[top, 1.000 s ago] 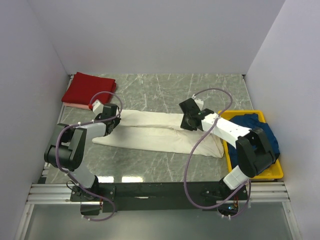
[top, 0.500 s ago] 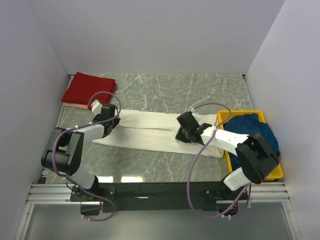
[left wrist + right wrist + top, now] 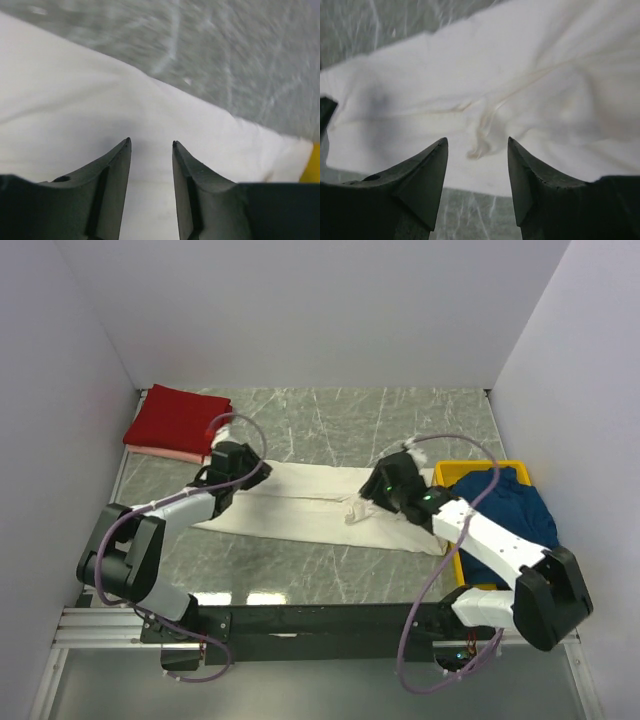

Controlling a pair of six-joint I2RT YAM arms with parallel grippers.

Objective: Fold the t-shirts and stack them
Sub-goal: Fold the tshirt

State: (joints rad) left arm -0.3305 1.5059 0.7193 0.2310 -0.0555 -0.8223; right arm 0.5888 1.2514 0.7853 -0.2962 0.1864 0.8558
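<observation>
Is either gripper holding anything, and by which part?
Nothing is held. The left gripper and the right gripper both stand open over the cream shirt, with no cloth between their jaws.

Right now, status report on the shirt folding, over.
Both open: left gripper, right gripper, over cream t-shirt, holding nothing. It lies as a long strip, bunched near the middle. Folded red t-shirt far left; navy t-shirt in yellow bin.

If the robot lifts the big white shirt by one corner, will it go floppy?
Probably floppy: the cream t-shirt lies limp, with a puckered fold in the right wrist view. Lifted by a corner, it would likely droop. Pushed, it would probably bunch up, not slide.
</observation>
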